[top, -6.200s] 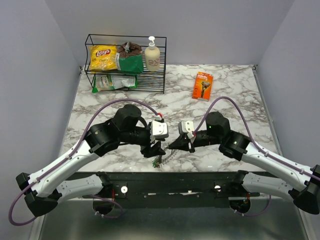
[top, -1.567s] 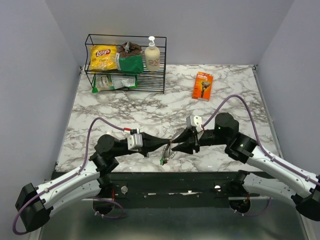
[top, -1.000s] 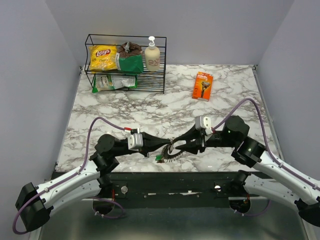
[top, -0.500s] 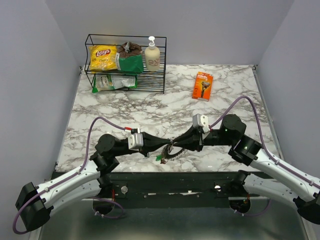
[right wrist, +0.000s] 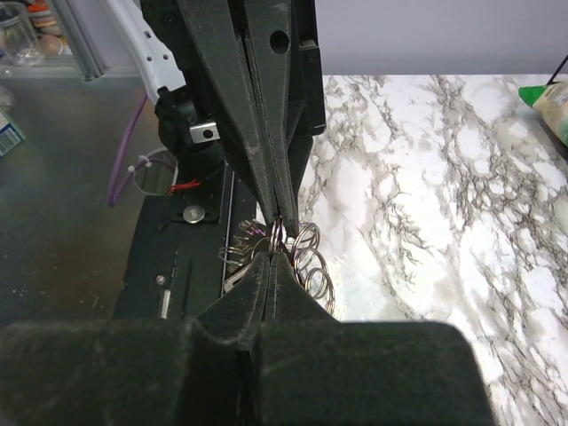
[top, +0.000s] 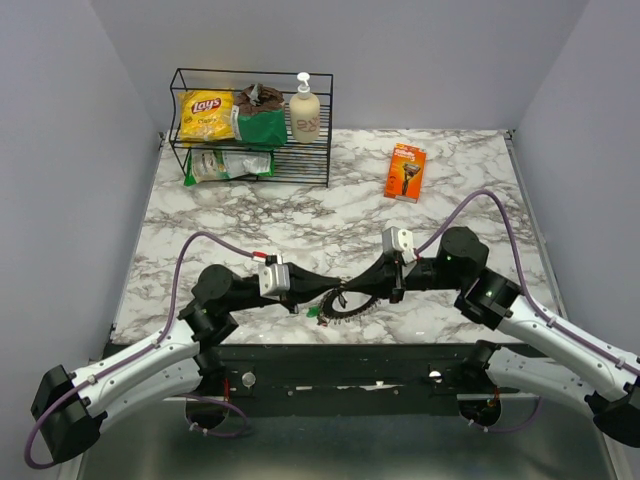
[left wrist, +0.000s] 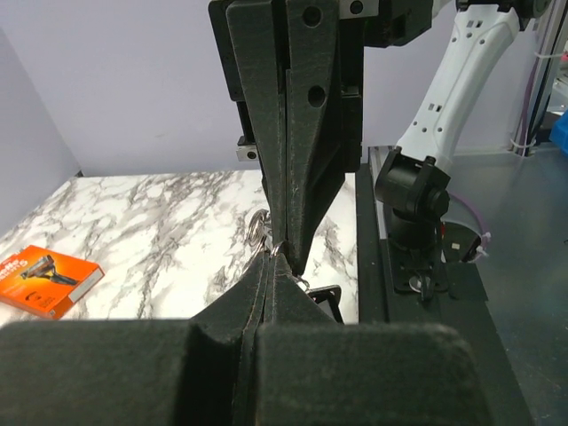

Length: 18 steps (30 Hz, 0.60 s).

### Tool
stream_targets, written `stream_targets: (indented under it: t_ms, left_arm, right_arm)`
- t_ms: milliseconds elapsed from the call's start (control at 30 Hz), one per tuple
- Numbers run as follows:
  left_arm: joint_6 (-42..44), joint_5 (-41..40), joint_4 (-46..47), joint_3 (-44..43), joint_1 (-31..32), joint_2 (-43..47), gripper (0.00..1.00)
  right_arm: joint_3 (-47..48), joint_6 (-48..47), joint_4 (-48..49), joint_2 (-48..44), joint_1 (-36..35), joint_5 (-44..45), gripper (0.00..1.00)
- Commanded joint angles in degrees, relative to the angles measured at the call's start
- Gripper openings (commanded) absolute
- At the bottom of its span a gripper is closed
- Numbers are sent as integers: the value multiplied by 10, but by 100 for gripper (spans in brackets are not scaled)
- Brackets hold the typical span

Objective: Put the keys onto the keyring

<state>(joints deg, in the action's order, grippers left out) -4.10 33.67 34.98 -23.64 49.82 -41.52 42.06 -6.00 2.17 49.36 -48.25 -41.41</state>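
At the table's (top: 450, 190) near edge, left gripper (top: 323, 297) and right gripper (top: 352, 292) each pinch the keyring (top: 358, 306); gentle, steady tension seems wise

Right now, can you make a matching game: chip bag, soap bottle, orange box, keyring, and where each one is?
1 chip bag
2 soap bottle
3 orange box
4 keyring

A at the tips of the left tool and right tool
B on the table, right of the rack
C rack, left end
D rack, right end

Pairs: 1-C, 2-D, 3-B, 4-A
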Motion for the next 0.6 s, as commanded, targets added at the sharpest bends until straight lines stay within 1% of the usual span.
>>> stream_targets:
  t_ms: [0, 33, 100, 133, 167, 233, 267, 333, 367, 567]
  left_arm:
    - [36, -9, -72, -62, 1, 4, 0]
    - [37, -13, -117, -71, 1, 4, 0]
    - [69, -21, -160, -94, 1, 2, 15]
    - [73, -26, -196, -100, 0, 2, 23]
    - [77, -30, -212, -106, 1, 0, 35]
    - [82, -47, -247, -119, 1, -1, 46]
    - [83, -54, -256, -121, 1, -1, 53]
    - [83, -69, -272, -126, 1, 3, 58]
    - [84, -76, -273, -125, 1, 9, 62]
    - [79, -126, -267, -111, 1, 38, 73]
  right_arm:
    - [20, -7, -38, 13, 0, 15, 1]
    - [22, -9, -47, 14, 0, 26, 1]
    - [28, -16, -69, 19, 0, 35, 1]
    - [29, -16, -74, 21, 0, 42, 1]
    - [31, -18, -81, 24, 0, 45, 1]
    - [35, -18, -91, 30, -1, 53, 1]
    - [34, -17, -96, 33, 0, 54, 1]
    - [35, -16, -99, 37, 0, 62, 1]
    - [35, -16, -101, 38, 0, 64, 1]
    - [36, -14, -102, 49, 0, 73, 1]
